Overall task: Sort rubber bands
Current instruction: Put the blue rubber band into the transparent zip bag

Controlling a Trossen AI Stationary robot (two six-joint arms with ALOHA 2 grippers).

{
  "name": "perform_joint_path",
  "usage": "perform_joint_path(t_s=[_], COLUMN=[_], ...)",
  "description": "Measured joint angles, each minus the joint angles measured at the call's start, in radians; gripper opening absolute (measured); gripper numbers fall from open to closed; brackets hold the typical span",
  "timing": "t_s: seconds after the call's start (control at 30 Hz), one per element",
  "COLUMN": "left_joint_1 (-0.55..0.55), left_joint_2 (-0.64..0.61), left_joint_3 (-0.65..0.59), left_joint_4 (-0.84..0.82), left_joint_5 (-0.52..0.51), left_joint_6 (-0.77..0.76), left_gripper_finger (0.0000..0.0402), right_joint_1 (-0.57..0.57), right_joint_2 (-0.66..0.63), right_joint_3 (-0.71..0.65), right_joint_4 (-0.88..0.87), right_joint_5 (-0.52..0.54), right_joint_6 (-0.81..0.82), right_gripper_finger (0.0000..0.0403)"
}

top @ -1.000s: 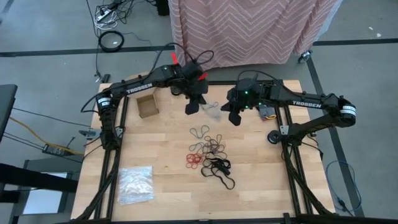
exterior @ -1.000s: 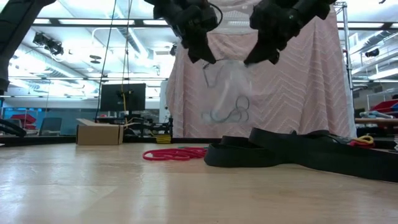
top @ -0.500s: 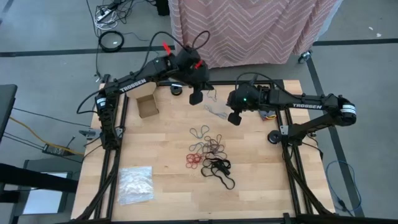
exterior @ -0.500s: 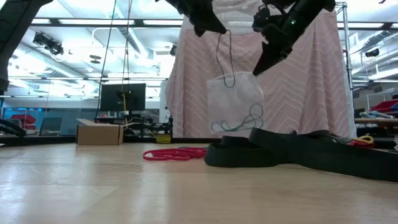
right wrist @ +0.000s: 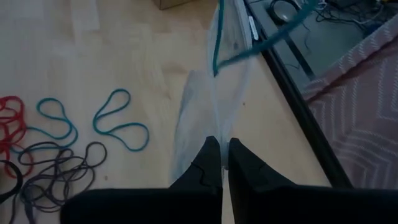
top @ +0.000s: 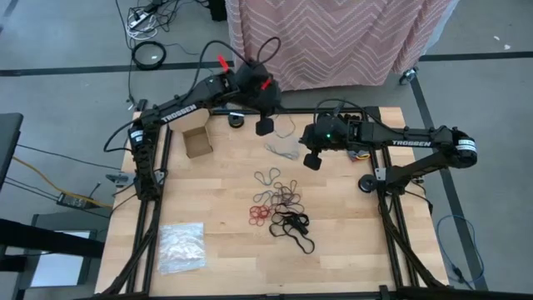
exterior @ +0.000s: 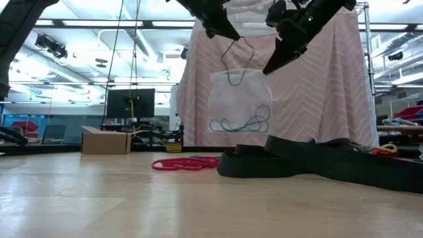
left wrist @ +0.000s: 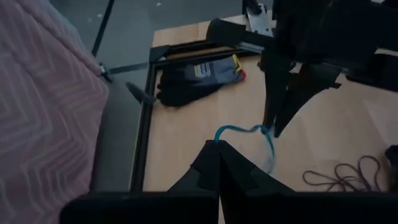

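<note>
Left pincer: we see the left pincer [top: 264, 127] raised above the far middle of the bench [top: 216, 250], its fingers pressed together on a blue-teal band [exterior: 230, 73] that hangs down from it into the bag.
Right pincer: the right pincer [top: 311, 161] hangs just to the right of the left one, also raised; its fingers [right wrist: 214, 163] are pinched on the edge of the clear plastic bag [exterior: 239, 99].
Clear bag: we see it dangling between the two pincers, off the bench top, with more blue-teal bands [exterior: 241, 123] lying in its bottom.
Rubber bands on the bench: the main heap [top: 281, 207] lies at the bench's middle, nearer than both pincers; blue-teal loops [right wrist: 121, 119] on its far edge, red bands [top: 259, 214] on its near left, large black bands [top: 296, 230] on its near right, dark and tan ones tangled between.
Cardboard box: a small open box [top: 197, 142] sits at the far left of the bench, well apart from the heap.
Second bag: another crinkly clear bag [top: 181, 247] lies flat at the near left corner.
Gloves: a dark pair of gloves [left wrist: 196, 78] rests at the far right side of the bench, beside the right arm.
Backdrop: a pink zigzag cloth [top: 341, 37] hangs beyond the far edge.
</note>
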Motion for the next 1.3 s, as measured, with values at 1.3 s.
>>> perform_joint_path(t_s=[1.3], left_joint_1=[-0.016], left_joint_2=[0.039], left_joint_3=[0.0], left_joint_4=[-0.217], left_joint_5=[0.054], left_joint_6=[0.074], left_gripper_finger=[0.0], right_joint_1=[-0.035], right_joint_2=[-0.001], right_joint_3=[0.0], right_joint_4=[0.054], right_joint_5=[-0.077], right_joint_6=[0.07], right_gripper_finger=[0.0])
